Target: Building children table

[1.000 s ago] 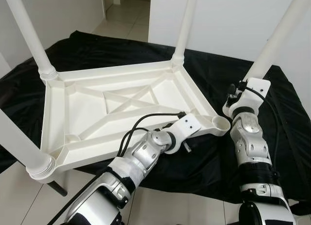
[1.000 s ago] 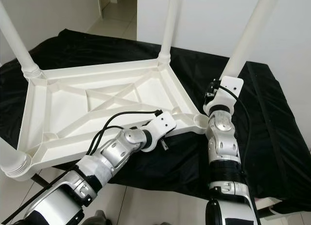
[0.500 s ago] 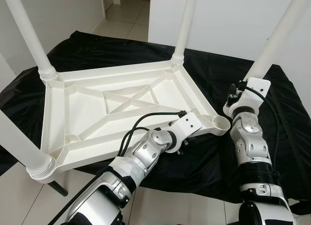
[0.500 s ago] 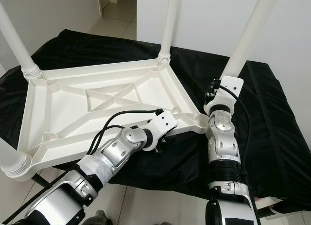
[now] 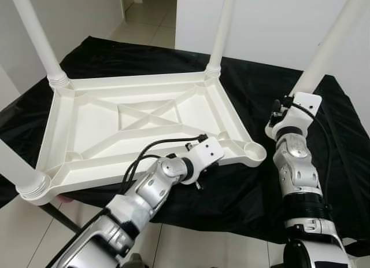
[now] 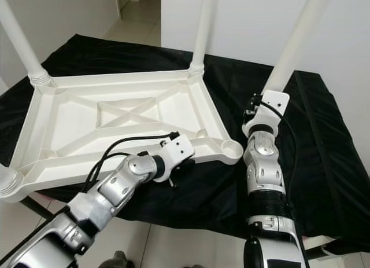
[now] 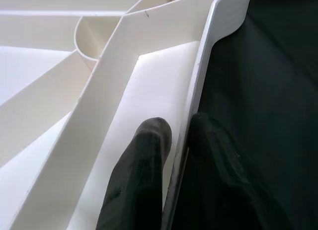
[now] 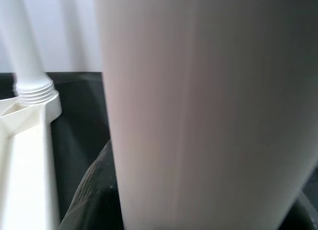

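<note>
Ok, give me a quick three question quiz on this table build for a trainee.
1. True or false: the white tabletop lies upside down on the black cloth.
2. What does the left gripper pinch? A) the tabletop's rim B) a leg C) the cloth
3. Fill in: the right gripper holds a loose white ___.

Key: 1 true; 2 A; 3 leg. Three legs already stand in corner sockets; the near right socket is empty.

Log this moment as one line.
left gripper: shut on tabletop rim | right gripper: holding loose leg | empty socket
</note>
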{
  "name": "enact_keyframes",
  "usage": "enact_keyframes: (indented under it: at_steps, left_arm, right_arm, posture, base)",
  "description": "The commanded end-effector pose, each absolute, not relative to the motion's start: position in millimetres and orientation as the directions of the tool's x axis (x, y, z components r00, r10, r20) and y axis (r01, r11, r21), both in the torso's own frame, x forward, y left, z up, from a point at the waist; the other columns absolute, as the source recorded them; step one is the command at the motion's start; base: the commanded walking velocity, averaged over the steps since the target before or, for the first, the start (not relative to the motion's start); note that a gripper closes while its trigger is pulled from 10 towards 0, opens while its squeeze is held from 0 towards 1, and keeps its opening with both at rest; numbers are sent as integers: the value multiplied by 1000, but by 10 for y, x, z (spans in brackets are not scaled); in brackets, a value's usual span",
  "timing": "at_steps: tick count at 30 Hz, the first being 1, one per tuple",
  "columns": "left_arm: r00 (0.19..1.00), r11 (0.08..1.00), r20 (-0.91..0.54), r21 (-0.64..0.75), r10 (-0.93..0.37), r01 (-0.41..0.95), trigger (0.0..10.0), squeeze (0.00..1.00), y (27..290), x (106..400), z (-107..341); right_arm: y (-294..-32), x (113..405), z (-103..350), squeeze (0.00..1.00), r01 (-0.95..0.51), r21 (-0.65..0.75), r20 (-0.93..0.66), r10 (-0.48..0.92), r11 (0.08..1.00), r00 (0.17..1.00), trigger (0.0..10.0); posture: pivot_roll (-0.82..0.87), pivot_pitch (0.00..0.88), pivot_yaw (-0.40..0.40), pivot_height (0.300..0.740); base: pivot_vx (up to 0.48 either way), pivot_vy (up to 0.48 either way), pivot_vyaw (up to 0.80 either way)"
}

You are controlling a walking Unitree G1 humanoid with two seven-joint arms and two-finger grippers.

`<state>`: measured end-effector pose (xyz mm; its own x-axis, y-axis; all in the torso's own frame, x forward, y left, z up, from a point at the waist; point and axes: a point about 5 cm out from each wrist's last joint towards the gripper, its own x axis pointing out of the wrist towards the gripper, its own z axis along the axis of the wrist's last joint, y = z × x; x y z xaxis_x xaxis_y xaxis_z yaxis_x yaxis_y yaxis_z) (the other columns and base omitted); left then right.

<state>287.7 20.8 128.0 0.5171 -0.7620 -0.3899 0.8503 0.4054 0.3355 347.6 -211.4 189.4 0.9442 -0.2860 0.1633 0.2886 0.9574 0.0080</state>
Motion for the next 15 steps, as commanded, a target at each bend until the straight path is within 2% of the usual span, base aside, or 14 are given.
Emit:
enact_keyframes:
  at_steps: [1, 8, 12, 13, 14, 15]
  left_arm:
    - [468, 351, -447, 322, -762, 879, 0, 0, 291, 2802, 1221]
    - [475, 347, -470, 336, -744, 876, 0, 0, 563, 2688, 1255]
    - [506, 380, -461, 342, -729, 859, 0, 0, 595, 2718, 1281]
    - [527, 395, -457, 356, -717, 847, 8941, 0, 600, 2749, 1287]
    - [527, 395, -457, 356, -717, 847, 8941, 0, 600, 2749, 1287]
    - [542, 408, -449, 365, -710, 837, 10000, 0, 606, 2773, 1297]
  right_arm:
    - [-2100, 3496, 1915, 0, 285, 14, 164, -283, 959, 945, 10000]
    - [-2058, 3524, 1924, 0, 259, 9, 161, -257, 966, 953, 10000]
    - [-2023, 3540, 1921, 0, 237, 4, 158, -235, 971, 959, 10000]
    - [-1994, 3549, 1923, 0, 219, 4, 156, -217, 976, 964, 10000]
    - [-1994, 3549, 1923, 0, 219, 4, 156, -217, 976, 964, 10000]
    - [-1954, 3556, 1924, 0, 192, 0, 154, -189, 981, 970, 10000]
  posture:
    - [138, 49, -40, 740]
    - [150, 48, -55, 740]
    - [154, 49, -67, 740]
    - [152, 48, -71, 740]
    - [152, 48, -71, 740]
    - [152, 47, -76, 740]
  base:
    - [0, 0, 0]
    - [0, 0, 0]
    - [0, 0, 0]
    - [0, 0, 0]
    - [0, 0, 0]
    - [0, 0, 0]
